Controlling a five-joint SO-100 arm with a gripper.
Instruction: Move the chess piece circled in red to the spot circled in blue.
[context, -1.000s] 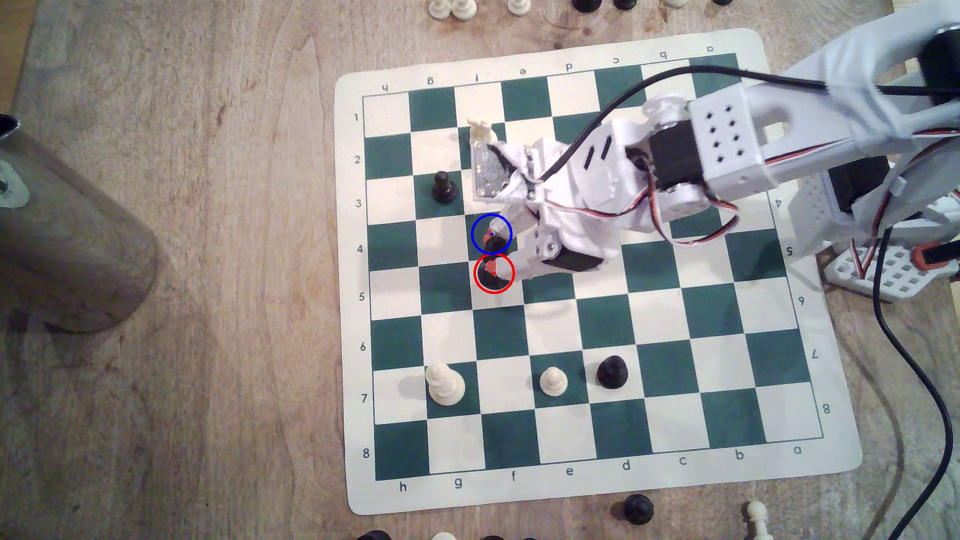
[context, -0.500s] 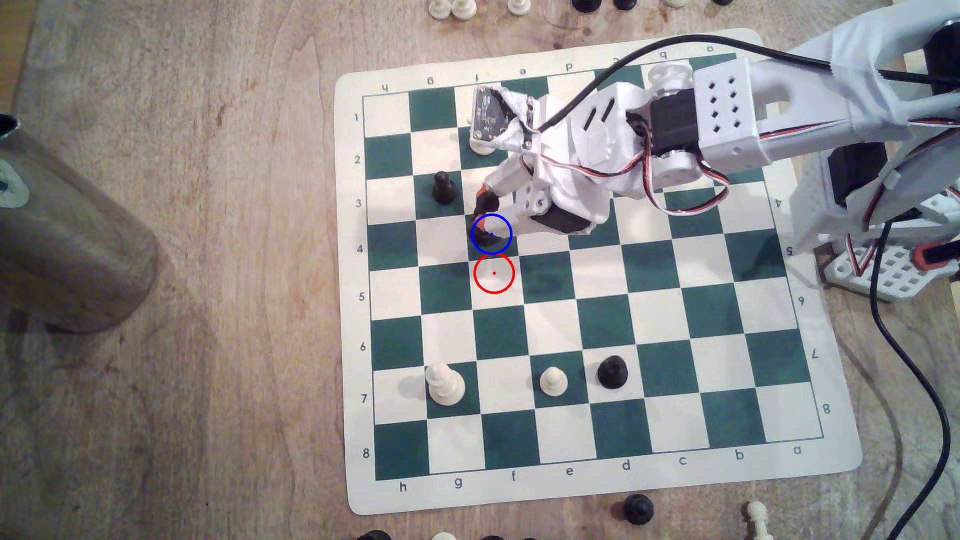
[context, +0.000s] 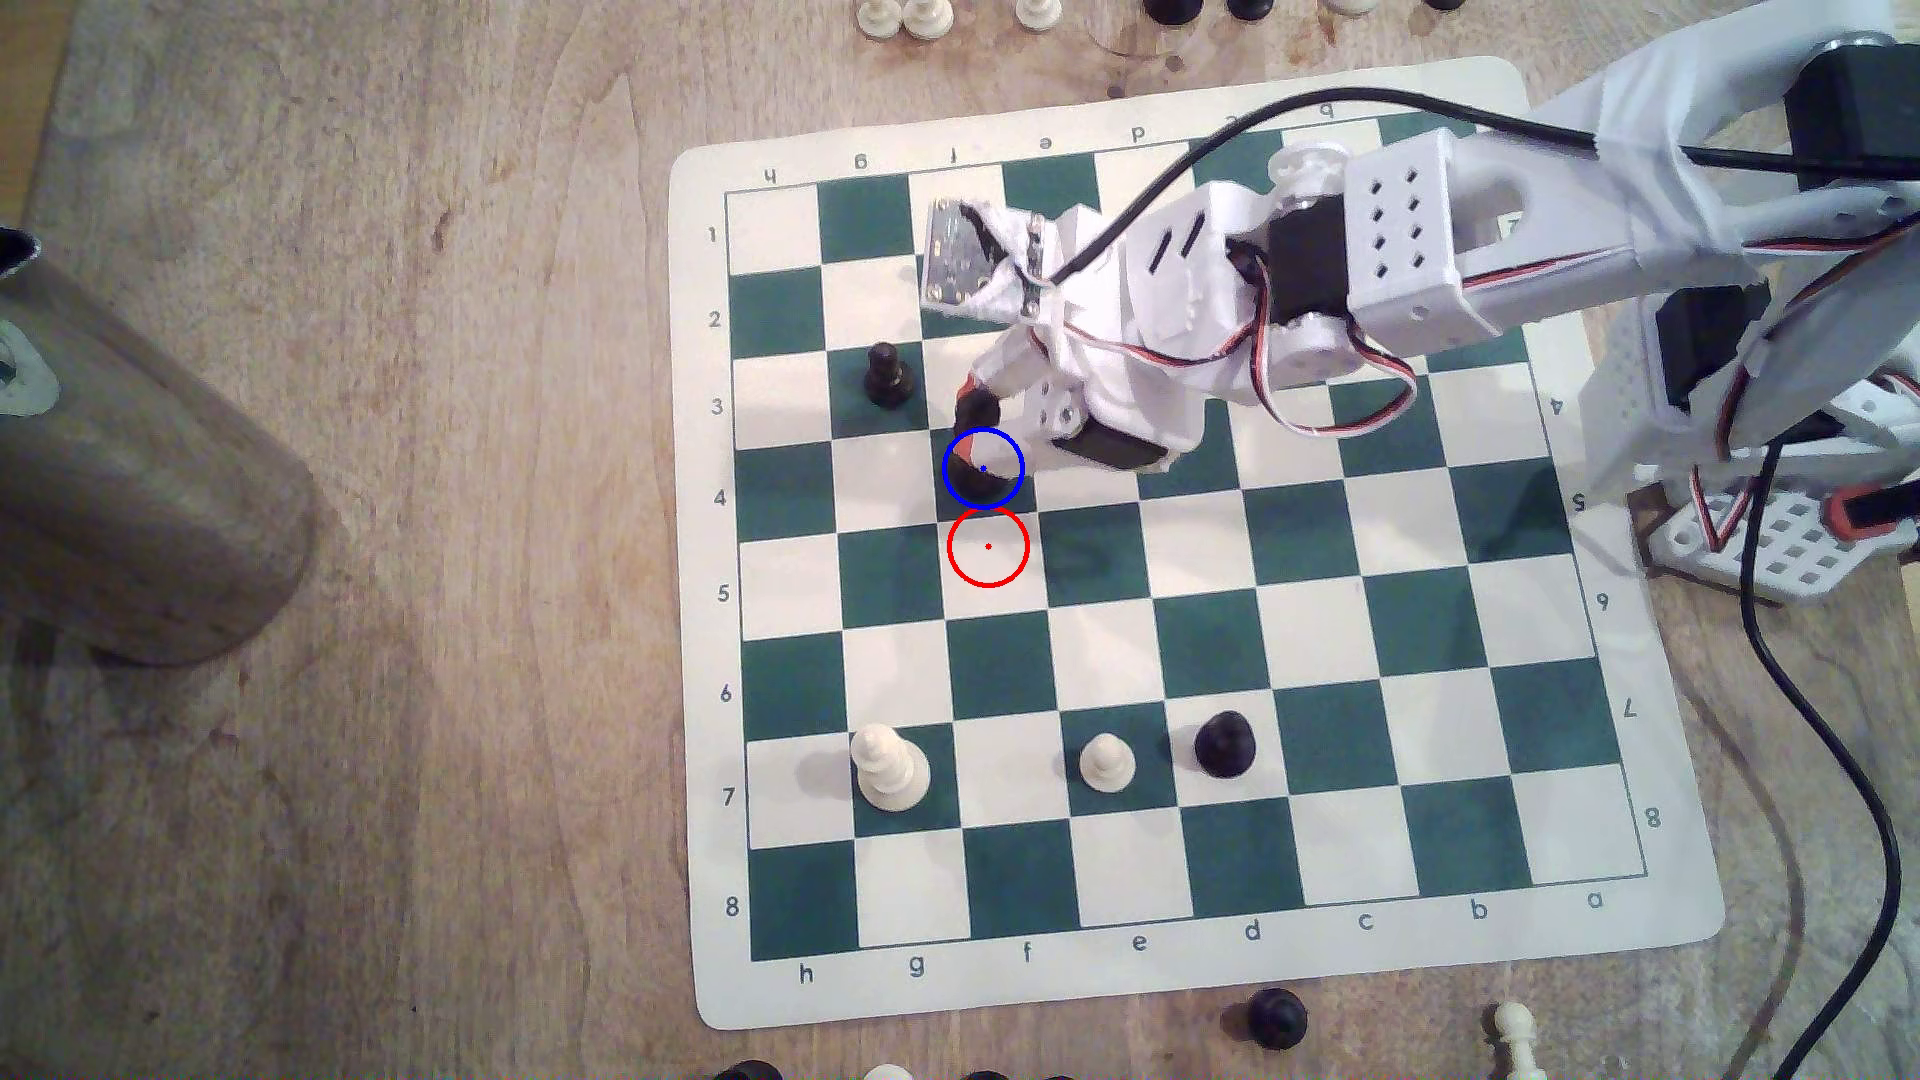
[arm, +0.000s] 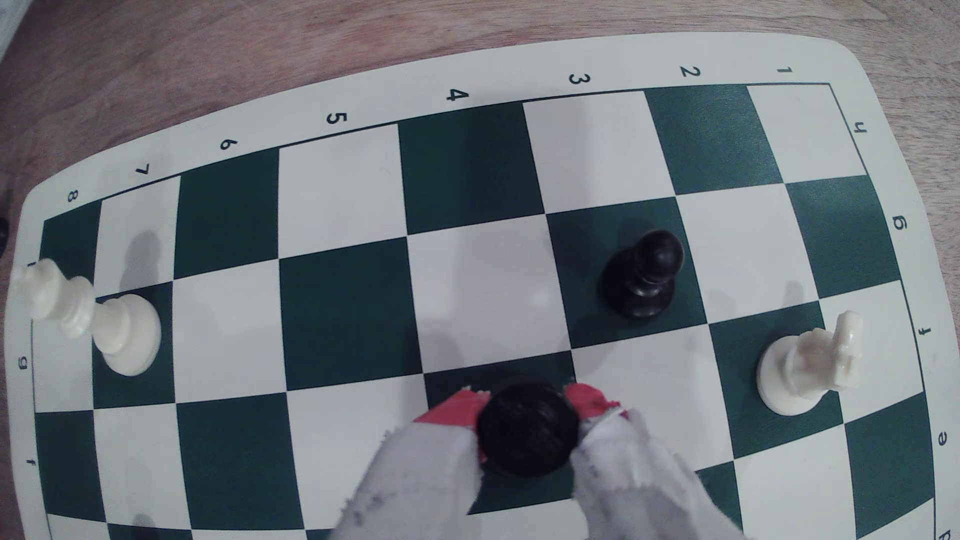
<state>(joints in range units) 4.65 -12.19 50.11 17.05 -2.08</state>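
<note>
The chess piece circled in red (context: 975, 407) is a tall black piece, now off the red-ringed white square (context: 988, 547), which lies bare. It sits over the spot circled in blue (context: 1024, 502), a dark green square, leaning toward the board's row 3 in the exterior view. My gripper (context: 981, 457) is shut on it. From the wrist I look down on the piece's round ridged top (arm: 527, 431), with red-taped fingertips (arm: 451, 411) pressed on both sides and the green square (arm: 447, 378) beneath. I cannot tell whether its base touches the board.
A short black piece (context: 886, 376) stands one square diagonally from the blue ring. A white knight (arm: 810, 363) is two squares away under my wrist. A white piece (context: 888, 771), a white pawn (context: 1107, 763) and a black pawn (context: 1224, 744) stand in row 7. A metal cylinder (context: 125, 467) stands far left.
My gripper carried the black piece from the red-ringed white square onto the blue-ringed green square. Over the last half second the arm moved sideways and down.
</note>
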